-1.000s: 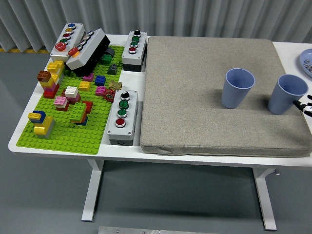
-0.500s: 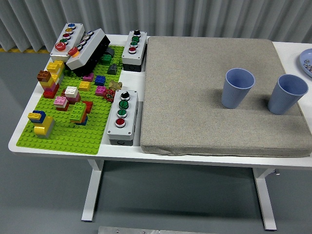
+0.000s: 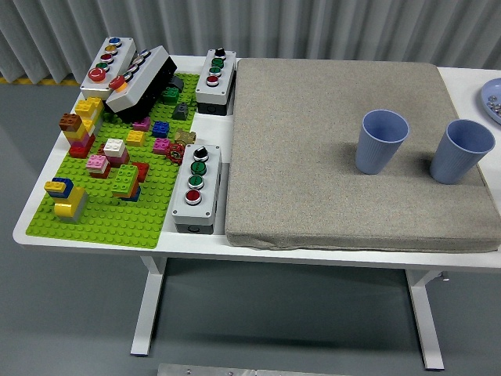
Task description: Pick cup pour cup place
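Two blue cups stood upright on grey mat (image 3: 313, 157), right side of table (image 3: 94, 235). Left cup (image 3: 382, 141) sat near right cup (image 3: 461, 151), not touching. No robot hand showed in picture, so could not tell if open or closed. Nobody held either cup. Judged: pick, pour, place all done. Toy bricks (image 3: 102, 164), button boxes (image 3: 196, 188) sat far left.

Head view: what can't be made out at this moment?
- Both robot hands: out of frame.
- Cups' contents: left cup and right cup hide their insides behind their own walls.
- Blue plate: cut off by the right edge; its contents too small to tell.
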`<act>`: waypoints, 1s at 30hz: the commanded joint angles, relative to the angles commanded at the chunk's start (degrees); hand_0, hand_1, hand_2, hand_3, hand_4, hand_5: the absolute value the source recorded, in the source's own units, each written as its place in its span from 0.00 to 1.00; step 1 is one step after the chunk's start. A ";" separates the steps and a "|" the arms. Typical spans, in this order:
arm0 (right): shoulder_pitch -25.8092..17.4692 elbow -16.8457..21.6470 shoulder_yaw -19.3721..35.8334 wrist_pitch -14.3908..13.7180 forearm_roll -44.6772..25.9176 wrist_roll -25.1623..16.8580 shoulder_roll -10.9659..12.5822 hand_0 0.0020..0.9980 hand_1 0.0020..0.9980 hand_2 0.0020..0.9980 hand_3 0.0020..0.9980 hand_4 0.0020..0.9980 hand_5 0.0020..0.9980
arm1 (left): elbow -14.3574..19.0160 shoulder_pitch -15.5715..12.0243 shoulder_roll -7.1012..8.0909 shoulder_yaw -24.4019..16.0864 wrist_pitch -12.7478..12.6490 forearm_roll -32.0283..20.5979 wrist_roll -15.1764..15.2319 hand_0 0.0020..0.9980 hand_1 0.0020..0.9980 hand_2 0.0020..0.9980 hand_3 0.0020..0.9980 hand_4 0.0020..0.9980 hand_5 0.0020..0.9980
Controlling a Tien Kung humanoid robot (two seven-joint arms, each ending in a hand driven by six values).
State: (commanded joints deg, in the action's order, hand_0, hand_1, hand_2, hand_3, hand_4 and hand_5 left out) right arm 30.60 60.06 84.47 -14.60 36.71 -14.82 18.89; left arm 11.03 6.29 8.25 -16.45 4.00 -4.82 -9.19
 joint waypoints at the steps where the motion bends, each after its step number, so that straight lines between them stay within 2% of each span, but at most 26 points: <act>1: 0.00 -0.15 0.00 -0.09 -0.44 -0.27 -0.27 0.79 0.77 0.79 0.81 0.89 0.41 | 0.01 0.02 -0.01 -0.04 0.00 0.10 -0.03 0.89 0.84 0.92 0.81 0.64 0.88; 6: -0.25 -1.14 -0.75 0.24 -0.70 -0.15 -1.42 0.79 0.77 0.79 0.81 0.89 0.41 | 0.03 0.03 -0.09 -0.13 0.00 0.28 -0.09 0.89 0.84 0.92 0.81 0.64 0.89; 7: -0.18 -1.34 -0.69 0.35 -0.52 0.45 -1.57 0.79 0.77 0.79 0.81 0.89 0.41 | 0.03 0.02 -0.08 -0.18 0.02 0.38 -0.12 0.89 0.84 0.92 0.81 0.64 0.89; 8: -0.13 -1.48 -0.67 0.44 -0.54 0.86 -1.66 0.79 0.77 0.79 0.82 0.90 0.48 | 0.03 0.01 -0.07 -0.20 0.03 0.43 -0.12 0.88 0.84 0.92 0.81 0.64 0.89; 13: 0.01 -1.46 -0.56 0.88 -0.33 3.35 -1.92 0.79 0.77 0.79 0.82 0.90 0.48 | 0.01 -0.02 -0.08 -0.28 0.04 0.48 -0.12 0.88 0.84 0.92 0.81 0.64 0.89; 14: 0.04 -1.42 -0.52 0.84 -0.20 3.58 -1.95 0.81 0.79 0.82 0.83 0.91 0.99 | 0.01 -0.01 -0.09 -0.31 0.03 0.47 -0.12 0.88 0.84 0.92 0.81 0.64 0.88; 19: 0.16 -1.24 -0.08 0.77 0.74 4.89 -1.95 0.81 0.79 0.82 0.83 0.91 0.99 | 0.01 0.03 -0.08 -0.42 0.02 0.67 -0.19 0.88 0.84 0.92 0.81 0.64 0.88; 20: 0.17 -1.24 0.02 0.77 0.91 5.18 -1.96 0.83 0.81 0.86 0.84 0.85 1.00 | 0.01 0.03 -0.08 -0.42 0.02 0.68 -0.19 0.88 0.84 0.92 0.81 0.64 0.88; 30: 0.07 -1.20 0.28 1.75 2.85 5.97 -1.92 0.84 0.82 0.87 0.85 0.86 1.00 | -0.01 -0.06 -0.10 -0.45 0.02 0.66 -0.19 0.88 0.84 0.92 0.81 0.64 0.88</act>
State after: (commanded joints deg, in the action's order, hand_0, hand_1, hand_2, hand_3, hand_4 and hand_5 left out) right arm 30.67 58.86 84.75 -12.85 39.56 -8.85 16.98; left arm 11.02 6.23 8.16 -16.90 4.03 -4.16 -9.39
